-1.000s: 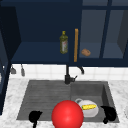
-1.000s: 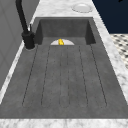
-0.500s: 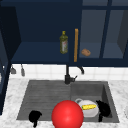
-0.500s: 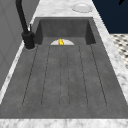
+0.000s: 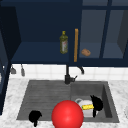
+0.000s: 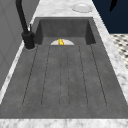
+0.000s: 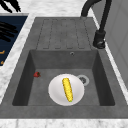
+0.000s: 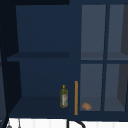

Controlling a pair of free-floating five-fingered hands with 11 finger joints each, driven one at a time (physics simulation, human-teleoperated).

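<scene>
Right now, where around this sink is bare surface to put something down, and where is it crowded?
The ribbed drainboard, between the faucet and the front counter edge, is bare. The basin is crowded: a white plate with corn fills its floor, beside the drain and a small red thing. The right robot hand hangs at the plate; the left robot hand is by the drainboard's front edge.

hands: 2 | red ball [image 5: 67, 115]: 1 | white plate [image 7: 66, 89]: 1 | corn cob [image 7: 67, 89]: 1 | oil bottle [image 5: 63, 42]: 1 | bread roll [image 5: 86, 52]: 1 | faucet [image 5: 68, 74]: 1 | cabinet handle [image 5: 76, 45]: 1
</scene>
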